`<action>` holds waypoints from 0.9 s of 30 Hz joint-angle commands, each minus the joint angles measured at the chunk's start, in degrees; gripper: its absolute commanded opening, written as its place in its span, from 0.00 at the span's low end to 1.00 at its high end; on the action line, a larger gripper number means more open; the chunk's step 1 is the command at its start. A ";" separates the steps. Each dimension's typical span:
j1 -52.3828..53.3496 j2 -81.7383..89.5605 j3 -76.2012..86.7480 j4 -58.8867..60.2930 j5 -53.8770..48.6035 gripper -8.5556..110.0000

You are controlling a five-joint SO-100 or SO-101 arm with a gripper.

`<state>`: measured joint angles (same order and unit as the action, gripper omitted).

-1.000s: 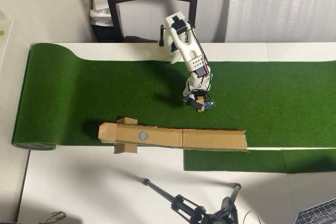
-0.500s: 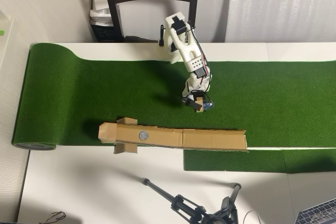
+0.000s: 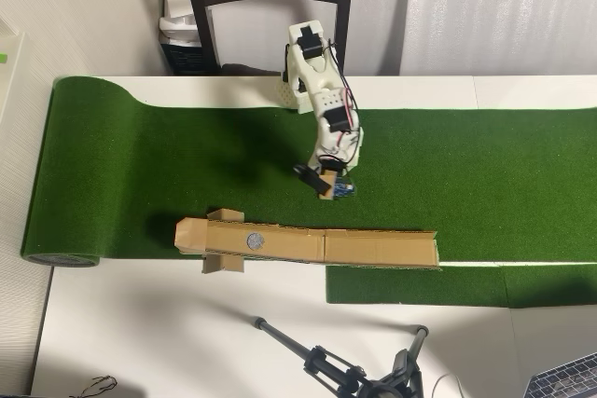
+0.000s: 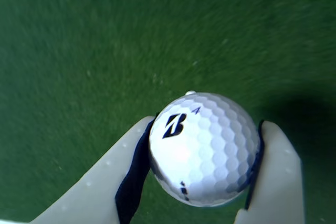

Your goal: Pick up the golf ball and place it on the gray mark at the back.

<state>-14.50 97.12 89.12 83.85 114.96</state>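
The hand [image 4: 205,182] pinches the golf ball [image 4: 203,148] tight between its two fingers, up off the green mat [image 3: 187,156]. In the overhead view the hand [image 3: 326,184] has swung a bit to the left since a moment ago. The gray mark [image 3: 254,240] sits lower left on the cardboard strip [image 3: 373,249], so the ball is heading its way.

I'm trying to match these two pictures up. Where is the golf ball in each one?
Overhead view: the golf ball is not visible; it is hidden under the gripper, just above the cardboard strip.
Wrist view: the golf ball fills the lower centre, clamped between the two pale fingers.
Shared landmark: the green turf, seen under the arm in both.
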 commanded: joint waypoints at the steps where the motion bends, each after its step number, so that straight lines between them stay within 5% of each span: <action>1: 6.94 6.33 -11.95 0.35 -6.59 0.20; 15: 18.54 -2.55 -17.75 -22.68 -27.77 0.20; 27: 21.80 -12.30 -20.57 -26.54 -29.27 0.20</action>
<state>5.89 83.67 77.43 59.41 86.22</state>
